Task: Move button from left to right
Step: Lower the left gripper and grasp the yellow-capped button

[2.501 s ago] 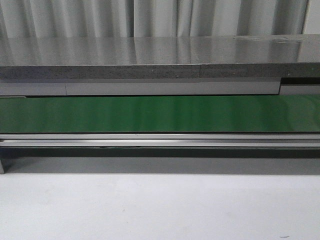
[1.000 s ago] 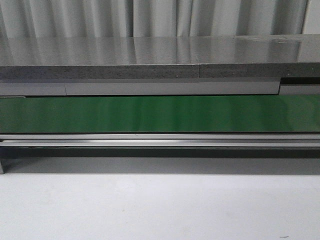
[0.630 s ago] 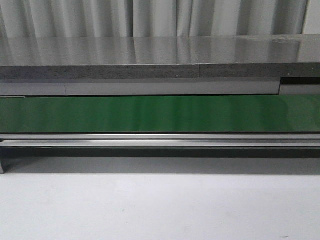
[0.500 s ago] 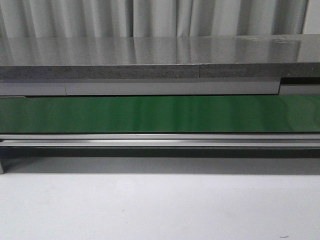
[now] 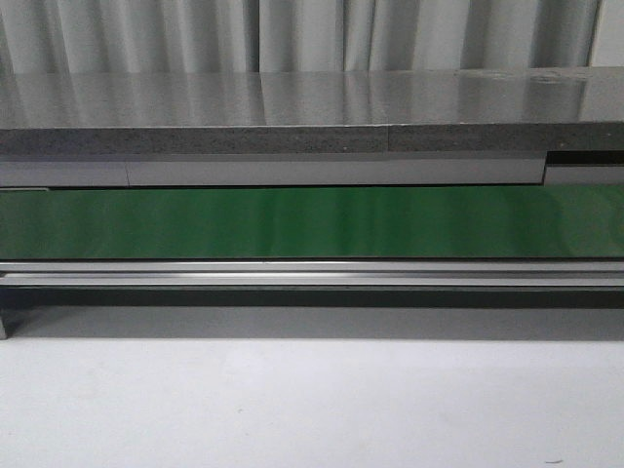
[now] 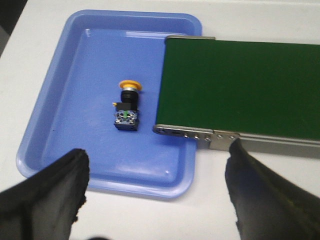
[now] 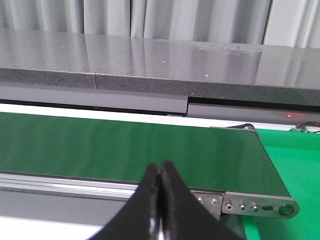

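Front view: no visible change across the recent interval. The green conveyor belt [image 5: 312, 222], its metal rail [image 5: 312, 273] and the grey counter [image 5: 292, 112] behind it read the same throughout, and neither arm enters this view. Whatever motion is under way is therefore not recorded here.

Left wrist view: the button [image 6: 128, 104] lies on its side in the blue tray [image 6: 60, 115], yellow-orange cap pointing away from the fingers, dark body towards them. It sits near the belt's end roller, apart from the tray wall. The left gripper [image 6: 157, 195] hangs above the tray's near edge with jaws spread wide and nothing between them; the button lies beyond the fingertips (untouched).

Right wrist view: the right gripper [image 7: 160, 175] has its fingers pressed together, empty, facing the belt's other end and a green surface [image 7: 292, 165] beside it.

Assessment: transfer not begun. The next step is judged to be a descent onto the button body.
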`<state>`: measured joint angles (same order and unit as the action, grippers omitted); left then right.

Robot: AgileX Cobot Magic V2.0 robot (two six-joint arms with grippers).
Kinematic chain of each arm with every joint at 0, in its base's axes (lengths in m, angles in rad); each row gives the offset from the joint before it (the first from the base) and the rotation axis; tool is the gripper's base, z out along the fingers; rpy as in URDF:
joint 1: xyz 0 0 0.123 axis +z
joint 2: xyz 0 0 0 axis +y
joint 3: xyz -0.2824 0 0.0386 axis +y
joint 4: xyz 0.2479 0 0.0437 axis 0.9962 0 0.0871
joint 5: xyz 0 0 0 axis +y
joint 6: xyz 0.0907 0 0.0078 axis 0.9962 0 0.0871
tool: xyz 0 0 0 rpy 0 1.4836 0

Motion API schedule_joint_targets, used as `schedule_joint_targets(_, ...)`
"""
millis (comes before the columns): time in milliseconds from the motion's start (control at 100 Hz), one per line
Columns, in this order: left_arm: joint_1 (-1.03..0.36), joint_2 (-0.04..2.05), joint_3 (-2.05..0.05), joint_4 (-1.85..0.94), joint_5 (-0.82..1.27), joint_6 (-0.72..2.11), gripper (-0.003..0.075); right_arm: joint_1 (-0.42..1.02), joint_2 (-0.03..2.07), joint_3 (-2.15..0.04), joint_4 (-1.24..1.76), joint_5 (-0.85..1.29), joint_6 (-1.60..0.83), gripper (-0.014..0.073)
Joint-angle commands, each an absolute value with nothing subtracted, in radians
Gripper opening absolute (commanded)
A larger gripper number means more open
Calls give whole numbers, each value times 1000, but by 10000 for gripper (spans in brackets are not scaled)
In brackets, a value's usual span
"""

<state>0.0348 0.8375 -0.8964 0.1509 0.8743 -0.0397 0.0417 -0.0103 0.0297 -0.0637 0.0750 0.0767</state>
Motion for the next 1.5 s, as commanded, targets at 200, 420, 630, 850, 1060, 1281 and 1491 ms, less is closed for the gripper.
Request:
schedule_joint_targets(200,167,1128,-1032,148,699,-49,538,44,-24,30,-74,-8,76,-67)
schedule_joint_targets(420,242,1365,-1094,144,662,-45,538,44,-24,30,-74,-8,76,-67)
schedule_joint_targets(630,258,1531,-1142,122,611,-33,538,44,-24,30,-74,-8,76,-67)
schedule_joint_targets(850,258,1639,-1153,98,552,0,538,44,-24,30,-74,-8,76,-67)
schedule_joint_targets(1060,258,1710,-1187,83,546,18,538,44,-24,30,-74,-8,76,-67)
schedule_joint_targets(1281,262,1731,-1191,61,517,42,538,44,-24,30,-74,-8,76,-67)
schedule_joint_targets(1491,277,1765,-1191,45,514,47,538,44,-24,30,-74,-8,76,-67)
